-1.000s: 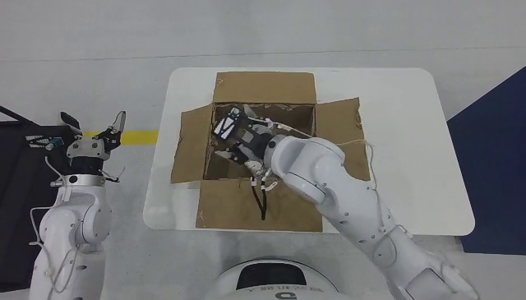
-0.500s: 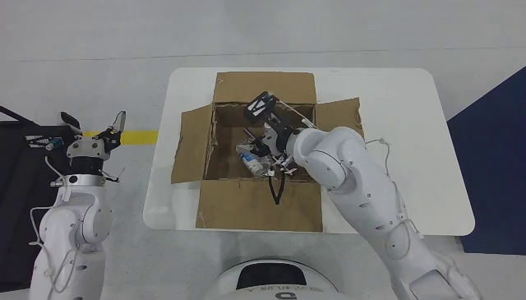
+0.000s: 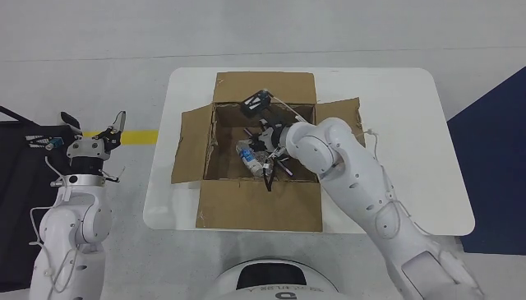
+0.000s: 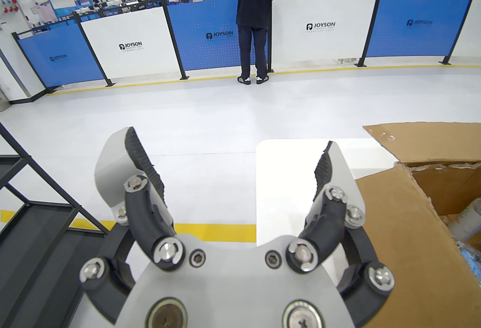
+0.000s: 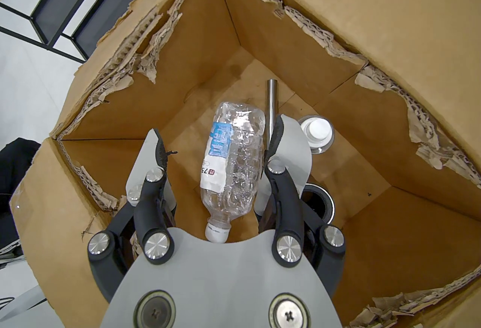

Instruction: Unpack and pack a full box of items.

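Note:
An open cardboard box (image 3: 189, 148) stands on the white table (image 3: 394, 127), its flaps spread and its edges torn. A crumpled clear plastic bottle (image 5: 229, 171) with a blue-and-white label lies on the box floor, also visible from above (image 3: 251, 156). My right gripper (image 5: 217, 126) is partly open down in the box with the bottle below and between its fingers, apart from them. From above, the right gripper (image 3: 257, 101) is near the box's middle. My left gripper (image 4: 230, 138) is open and holds nothing, off the table's left side (image 3: 93, 126).
Beside the bottle in the box are a metal rod (image 5: 271, 96), a white-capped jar (image 5: 316, 132) and a dark round container (image 5: 318, 196). A black rack (image 4: 34, 228) stands on the floor to the left of the table. The table's right edge is bare.
My right gripper has moved down in the box and a little sideways. The bottle now lies uncovered on the box floor. The left arm has not moved.

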Motion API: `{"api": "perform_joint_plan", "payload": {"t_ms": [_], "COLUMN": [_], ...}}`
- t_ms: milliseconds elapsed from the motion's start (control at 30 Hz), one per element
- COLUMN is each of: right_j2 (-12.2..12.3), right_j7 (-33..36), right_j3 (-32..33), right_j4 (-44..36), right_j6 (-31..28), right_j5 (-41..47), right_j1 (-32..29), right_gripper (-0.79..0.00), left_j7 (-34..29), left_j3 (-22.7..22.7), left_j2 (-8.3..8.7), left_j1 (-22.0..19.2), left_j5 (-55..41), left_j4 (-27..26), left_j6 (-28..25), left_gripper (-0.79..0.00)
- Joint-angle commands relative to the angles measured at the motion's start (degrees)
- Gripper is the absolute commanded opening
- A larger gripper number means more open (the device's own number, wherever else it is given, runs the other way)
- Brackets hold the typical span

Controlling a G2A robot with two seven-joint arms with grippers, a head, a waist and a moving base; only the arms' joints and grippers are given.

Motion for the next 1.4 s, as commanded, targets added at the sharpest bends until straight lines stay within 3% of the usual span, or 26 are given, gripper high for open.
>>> {"api": "perform_joint_plan", "payload": {"t_ms": [0, 267, 533, 667, 1033, 1200, 1367], "right_j2": [-0.04, 0.24, 1.41, 1.24, -0.51, -1.13, -1.73], "right_j7": [0.03, -0.78, -0.50, -0.27, 0.75, 0.84, 1.01], "right_j3": [-0.15, 0.47, 4.57, 3.51, -0.49, -1.48, -2.37], "right_j4": [0.93, -0.40, -3.66, -1.98, 8.23, 11.32, 14.31], "right_j6": [0.03, 0.84, 4.66, 3.48, 7.00, 7.64, 7.83], "right_j5": [0.26, -0.40, -3.02, -3.62, -3.81, -2.62, -1.41], "right_j1": [0.30, -0.66, -5.35, -3.34, 5.13, 7.20, 9.10], "right_gripper": [-0.237, -0.166, -0.015, -0.009, 0.000, -0.068, -0.246], "left_j7": [0.00, 0.00, 0.00, 0.00, 0.00, 0.00, 0.00], "left_j3": [0.00, 0.00, 0.00, 0.00, 0.00, 0.00, 0.00], "left_j2": [0.00, 0.00, 0.00, 0.00, 0.00, 0.00, 0.00], "left_j1": [0.00, 0.00, 0.00, 0.00, 0.00, 0.00, 0.00], "left_j5": [0.00, 0.00, 0.00, 0.00, 0.00, 0.00, 0.00], "left_j4": [0.00, 0.00, 0.00, 0.00, 0.00, 0.00, 0.00], "left_j6": [0.00, 0.00, 0.00, 0.00, 0.00, 0.00, 0.00], "left_gripper": [0.000, 0.000, 0.000, 0.000, 0.000, 0.000, 0.000]}}
